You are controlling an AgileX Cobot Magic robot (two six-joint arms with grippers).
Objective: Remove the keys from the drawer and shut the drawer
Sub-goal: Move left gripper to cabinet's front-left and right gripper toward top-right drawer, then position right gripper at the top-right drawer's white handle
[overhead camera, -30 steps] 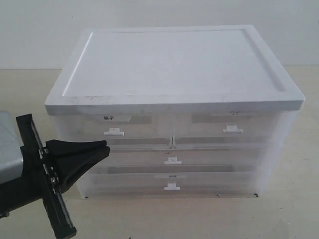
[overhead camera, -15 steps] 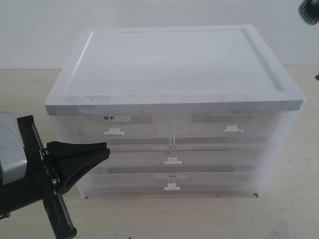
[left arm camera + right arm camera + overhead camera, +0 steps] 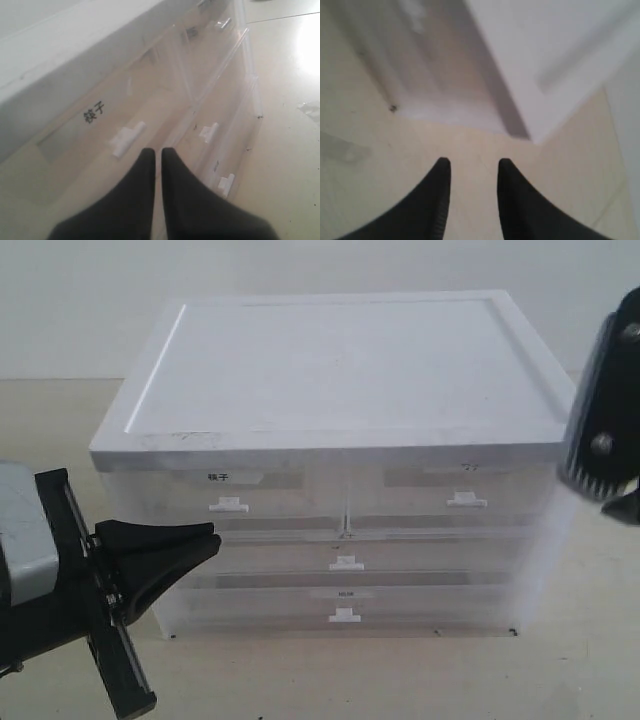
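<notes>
The drawer (image 3: 450, 490) is the upper right half-width one of a translucent white cabinet, with a small white tab handle (image 3: 467, 500) and a grey label strip; it sits pushed in. The keys are hidden. My left gripper (image 3: 212, 536) is shut with nothing in it, its tips just in front of the cabinet's lower left front, below the other half-width drawer's handle (image 3: 127, 139). My right gripper (image 3: 472, 162) is open and empty, above the beige surface by the cabinet's right corner. Its black body (image 3: 600, 430) shows at the right edge of the exterior view.
The left half-width drawer (image 3: 228, 495) carries bold black characters. Two full-width drawers (image 3: 345, 558) (image 3: 345, 610) lie below, both pushed in. A flat white lid (image 3: 340, 370) tops the cabinet. Beige tabletop (image 3: 400, 680) runs in front and to both sides.
My right arm has come down from the upper right corner to the cabinet's right side. The left gripper has hardly moved. All drawers stay pushed in.
</notes>
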